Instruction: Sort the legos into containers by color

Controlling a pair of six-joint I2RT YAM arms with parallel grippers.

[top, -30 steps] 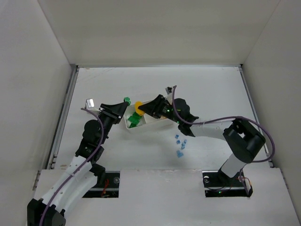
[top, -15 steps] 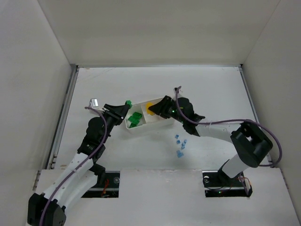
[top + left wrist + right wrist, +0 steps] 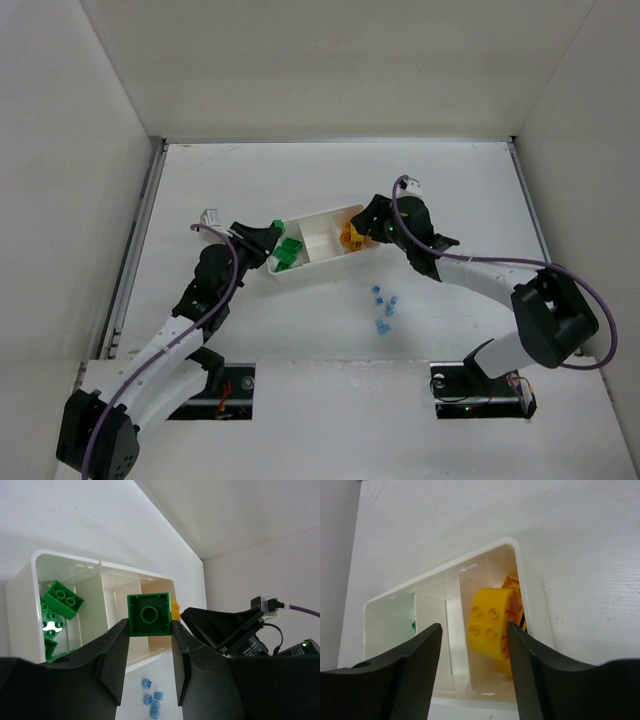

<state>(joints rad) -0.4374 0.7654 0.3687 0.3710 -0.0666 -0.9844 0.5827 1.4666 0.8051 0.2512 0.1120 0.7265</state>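
Note:
The white tray (image 3: 322, 218) lies mid-table with three compartments. Green legos (image 3: 288, 252) lie in its left compartment and yellow legos (image 3: 350, 237) in its right one; the middle one looks empty. My left gripper (image 3: 271, 234) is shut on a green lego (image 3: 276, 224) over the tray's left end. In the left wrist view the green lego (image 3: 149, 614) sits between my fingertips above the tray (image 3: 35, 562). My right gripper (image 3: 364, 222) is open at the tray's right end. In the right wrist view the yellow lego (image 3: 490, 622) stands free in the tray (image 3: 516, 547), between the open jaws.
Several small pale blue legos (image 3: 383, 306) lie loose on the table in front of the tray, also seen in the left wrist view (image 3: 152, 702). White walls enclose the table on three sides.
My right gripper carried the yellow lego rightward, let it go in the tray's right compartment and opened. My left gripper moved down over the tray with the green lego.

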